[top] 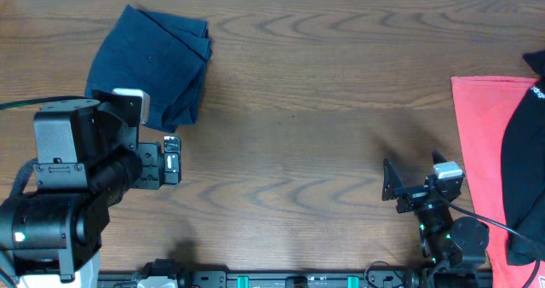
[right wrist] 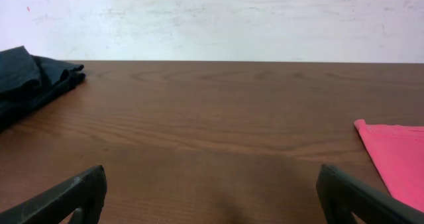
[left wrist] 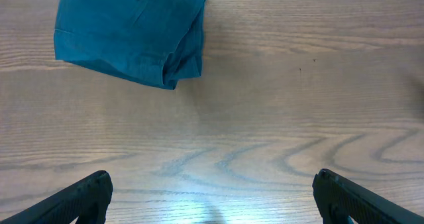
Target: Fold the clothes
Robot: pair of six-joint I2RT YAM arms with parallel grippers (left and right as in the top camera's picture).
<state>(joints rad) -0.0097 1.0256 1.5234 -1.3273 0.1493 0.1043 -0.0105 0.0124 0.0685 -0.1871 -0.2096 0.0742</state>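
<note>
folded piece: navy denim garment [top: 153,62], far-left of table [top: 298,109], folded into a compact block with edges roughly squared; looks done
left gripper [top: 174,158]: jaws wide apart, nothing between them, parked just on the near side of the folded denim, not touching it
right gripper [top: 390,186]: jaws wide apart, empty, held well above bare wood near the right side
remaining: dark garment [top: 524,152] at the right edge, lying on a red cloth [top: 477,152], partly out of frame; fold state not readable, probably yet to be folded
middle of table: bare wood, nothing laid out for folding
progress estimate: one piece finished, between pieces now, no grasp begun
next, likely: right arm reaching to the dark garment and pulling it to the centre
</note>
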